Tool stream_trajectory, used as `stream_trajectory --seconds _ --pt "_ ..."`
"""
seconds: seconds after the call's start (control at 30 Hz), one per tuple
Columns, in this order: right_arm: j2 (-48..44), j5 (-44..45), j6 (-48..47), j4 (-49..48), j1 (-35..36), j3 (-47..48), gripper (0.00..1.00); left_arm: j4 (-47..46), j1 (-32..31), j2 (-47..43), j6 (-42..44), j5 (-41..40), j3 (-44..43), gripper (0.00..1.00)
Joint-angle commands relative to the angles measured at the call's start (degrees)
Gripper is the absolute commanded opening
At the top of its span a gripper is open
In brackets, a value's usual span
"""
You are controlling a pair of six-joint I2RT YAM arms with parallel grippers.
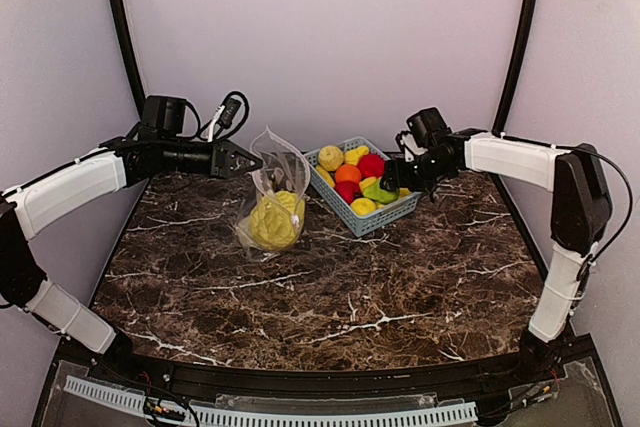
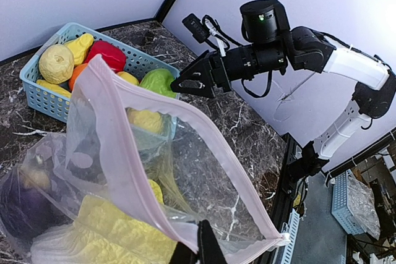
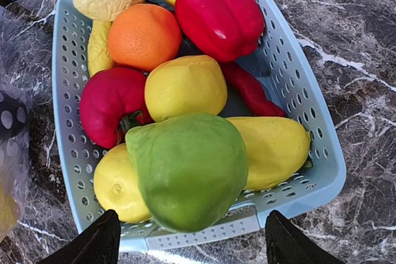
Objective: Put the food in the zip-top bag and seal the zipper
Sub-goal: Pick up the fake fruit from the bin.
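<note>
Here the left gripper [image 1: 254,160] is clamped tight on the zipper [image 2: 137,159], holding the zip-top bag [image 1: 270,182] upright at about 11 o'clock on the table [image 1: 350,317], with the yellow cabbage [image 1: 275,220] and purple eggplant [image 2: 21,205] inside. The right gripper [image 3: 192,245], jaws spread wide and holding nothing, hovers over the blue basket [image 1: 388,217] at 1 o'clock, directly above a green fruit [image 3: 189,168].
</note>
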State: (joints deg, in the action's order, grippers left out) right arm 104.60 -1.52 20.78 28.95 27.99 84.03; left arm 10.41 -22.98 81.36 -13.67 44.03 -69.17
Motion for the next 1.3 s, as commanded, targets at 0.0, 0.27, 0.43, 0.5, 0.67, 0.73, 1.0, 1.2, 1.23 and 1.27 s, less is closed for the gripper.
stream_trajectory --seconds 0.0,0.27,0.43,0.5,0.67,0.73,1.0,1.2,1.23,1.27 --pt "3.8 -3.0 -1.5 -2.6 -0.8 3.0 0.78 1.0 0.0 0.1 0.5 0.4 -0.6 0.01" --pt "8.4 -4.6 -1.5 -2.6 -1.0 7.0 0.78 1.1 0.0 0.6 0.5 0.6 -0.6 0.01" --pt "10.2 -4.7 -0.9 -1.9 -1.1 8.8 0.72 1.2 0.0 0.5 0.5 0.8 -0.8 0.01" --pt "10.6 -4.6 -0.4 -1.6 -1.0 9.1 0.70 1.3 0.0 0.4 0.6 0.7 -0.8 0.01" --pt "11.9 -3.9 0.8 0.0 -1.2 10.3 0.71 1.2 0.0 0.3 0.4 0.9 -0.8 0.01" --pt "12.4 -3.8 1.3 0.3 -1.1 10.5 0.71 1.2 0.0 0.3 0.4 1.0 -0.8 0.01" --pt "12.3 -3.3 2.2 0.5 -1.1 10.1 0.63 1.2 0.0 0.0 0.4 1.0 -0.8 0.01" --pt "11.7 -2.6 2.3 0.4 -1.1 9.6 0.57 1.2 0.0 0.0 0.4 0.9 -0.8 0.01" --pt "11.5 -2.4 2.3 0.5 -1.1 9.5 0.57 1.2 0.0 0.0 0.4 0.9 -0.8 0.01" --pt "11.4 -2.3 2.4 0.4 -1.1 9.4 0.56 1.2 0.0 0.0 0.4 1.0 -0.8 0.01"
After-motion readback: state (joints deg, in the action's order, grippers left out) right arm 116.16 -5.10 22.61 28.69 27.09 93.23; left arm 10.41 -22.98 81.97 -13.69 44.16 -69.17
